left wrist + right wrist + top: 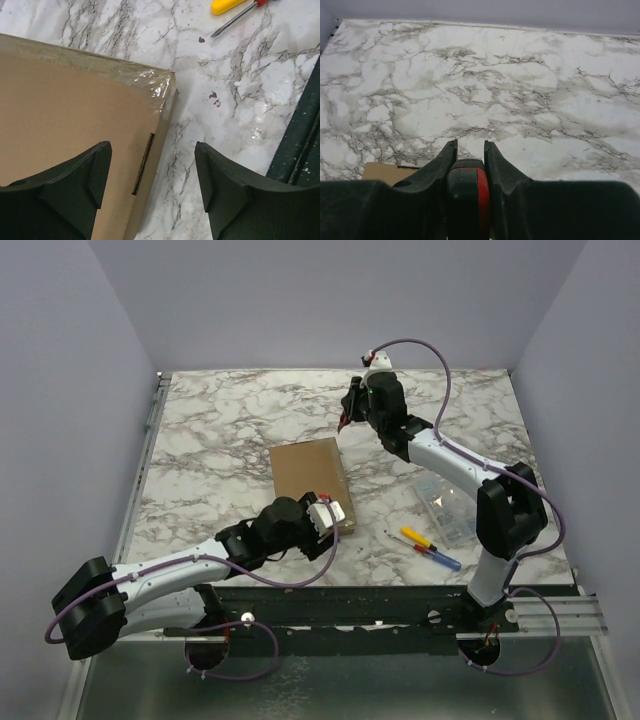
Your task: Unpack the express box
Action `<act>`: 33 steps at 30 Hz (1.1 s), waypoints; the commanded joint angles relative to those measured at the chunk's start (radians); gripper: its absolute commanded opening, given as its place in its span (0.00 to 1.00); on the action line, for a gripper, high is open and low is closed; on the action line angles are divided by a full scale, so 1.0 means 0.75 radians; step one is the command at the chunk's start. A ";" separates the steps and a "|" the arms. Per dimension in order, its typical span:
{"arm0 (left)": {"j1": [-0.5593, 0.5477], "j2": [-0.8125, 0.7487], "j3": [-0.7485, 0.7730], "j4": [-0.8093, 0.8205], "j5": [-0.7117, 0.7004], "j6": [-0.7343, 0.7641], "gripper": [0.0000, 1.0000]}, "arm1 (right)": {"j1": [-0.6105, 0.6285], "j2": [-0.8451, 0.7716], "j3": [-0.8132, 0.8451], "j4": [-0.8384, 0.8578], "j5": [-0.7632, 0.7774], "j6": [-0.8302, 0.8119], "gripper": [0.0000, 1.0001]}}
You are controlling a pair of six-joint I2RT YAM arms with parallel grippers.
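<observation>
Brown cardboard express box (pixel 308 478) lies flat w/ top face closed, approx mid-table on the marble table (pixel 220 430), long axis running 12 to 6 in the top view. Clear tape wrinkles over one corner in the left wrist view, and a thin dark slot shows in the side wall below it.

L side: left gripper (pixel 335 512) sits at the box's 5 o'clock corner. Jaws apart: one finger (pixel 75 185) is over the box top, the other (pixel 230 190) over bare marble, w/ the box edge between them. Can't tell if either touches the cardboard.

R side: right gripper (pixel 347 412) is past the box's far edge, at approx 1 o'clock from it. Jaws are pressed onto a red-and-black object (pixel 470 195) wedged between them; what it is can't be made out. A bit of the box corner shows at 8 o'clock in the right wrist view.

Clear plastic case (pixel 445 505) lies at 3 o'clock from the box, well apart from it. Yellow-handled screwdriver (pixel 418 537) and red-and-blue tool (pixel 440 558) lie side by side at 4 o'clock from the box, just beside the case's near edge, the latter's tip toward the box.
</observation>
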 commanded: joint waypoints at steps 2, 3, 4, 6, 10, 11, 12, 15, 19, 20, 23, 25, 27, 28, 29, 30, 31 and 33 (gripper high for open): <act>-0.003 0.048 -0.053 0.182 -0.109 0.108 0.72 | 0.005 0.061 0.077 0.088 0.070 -0.038 0.00; -0.003 0.049 -0.064 0.187 -0.111 0.115 0.72 | 0.005 0.065 0.078 0.093 0.065 -0.041 0.00; -0.004 0.053 -0.071 0.195 -0.109 0.119 0.72 | 0.005 0.072 0.084 0.095 0.056 -0.045 0.00; -0.003 0.066 -0.074 0.200 -0.100 0.120 0.72 | 0.006 0.085 0.097 0.091 0.048 -0.043 0.00; -0.004 0.111 -0.065 0.202 -0.084 0.118 0.72 | 0.009 0.111 0.123 0.066 0.057 -0.036 0.00; -0.004 0.120 -0.062 0.201 -0.081 0.115 0.72 | 0.010 0.108 0.119 0.072 0.048 -0.039 0.00; -0.003 0.129 -0.059 0.201 -0.077 0.113 0.72 | 0.014 0.103 0.111 0.080 0.041 -0.041 0.00; -0.003 0.147 -0.054 0.200 -0.086 0.114 0.72 | 0.025 0.101 0.112 0.067 0.050 -0.041 0.00; -0.001 0.157 -0.052 0.199 -0.113 0.116 0.69 | 0.035 0.099 0.095 0.069 0.066 -0.042 0.00; -0.003 0.158 -0.051 0.198 -0.118 0.116 0.69 | 0.038 0.100 0.091 0.068 0.073 -0.043 0.00; -0.001 0.161 -0.049 0.199 -0.122 0.115 0.68 | 0.042 0.108 0.087 0.063 0.079 -0.043 0.00; -0.001 0.166 -0.048 0.199 -0.130 0.115 0.67 | 0.048 0.112 0.089 0.058 0.095 -0.044 0.00; -0.001 0.171 -0.048 0.200 -0.131 0.116 0.66 | 0.049 0.113 0.090 0.055 0.104 -0.050 0.00; -0.002 0.172 -0.049 0.201 -0.132 0.114 0.65 | 0.051 0.113 0.090 0.054 0.106 -0.053 0.00; 0.000 0.173 -0.046 0.201 -0.131 0.110 0.65 | 0.052 0.113 0.090 0.052 0.109 -0.056 0.00; 0.002 0.173 -0.047 0.203 -0.129 0.107 0.65 | 0.051 0.115 0.091 0.049 0.111 -0.056 0.00; 0.006 0.173 -0.049 0.206 -0.125 0.105 0.65 | 0.054 0.117 0.092 0.047 0.112 -0.056 0.00; 0.011 0.177 -0.047 0.209 -0.116 0.102 0.64 | 0.054 0.121 0.092 0.045 0.112 -0.057 0.00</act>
